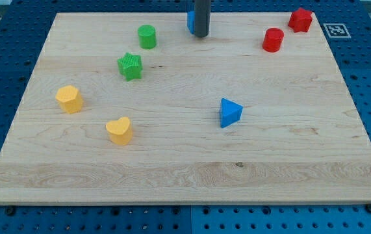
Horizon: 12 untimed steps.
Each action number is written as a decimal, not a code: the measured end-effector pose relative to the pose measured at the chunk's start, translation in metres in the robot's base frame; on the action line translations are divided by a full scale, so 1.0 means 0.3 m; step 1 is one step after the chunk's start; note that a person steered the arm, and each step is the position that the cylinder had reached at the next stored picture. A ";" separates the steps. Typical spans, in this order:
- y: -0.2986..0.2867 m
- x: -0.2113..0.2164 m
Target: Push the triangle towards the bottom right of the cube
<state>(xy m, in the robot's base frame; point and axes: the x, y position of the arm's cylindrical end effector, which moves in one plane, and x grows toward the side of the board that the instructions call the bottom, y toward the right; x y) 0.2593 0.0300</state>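
The blue triangle (230, 112) lies alone on the table (191, 175), right of centre, well below my tip (201, 36) and a little toward the view's right of it. My tip stands near the view's top edge, right against the blue cube (190, 21), which peeks out from behind the rod on the view's left side; only a sliver of the cube shows. There is no pincer on this arm, only the rod, so nothing opens, closes or grips.

To the view's left of my tip sits a green cylinder (147, 36), and lower left of that a green star (130, 65). Further down on the left are a yellow hexagon (69, 99) and a yellow heart (119, 130). To the view's right of my tip stand a red cylinder (273, 39) and a red block (300, 19), near the table's top right corner.
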 end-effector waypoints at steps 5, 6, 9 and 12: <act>0.269 0.753; 0.272 0.766; 0.102 0.892; 0.112 0.808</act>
<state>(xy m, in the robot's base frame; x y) 0.5017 0.0636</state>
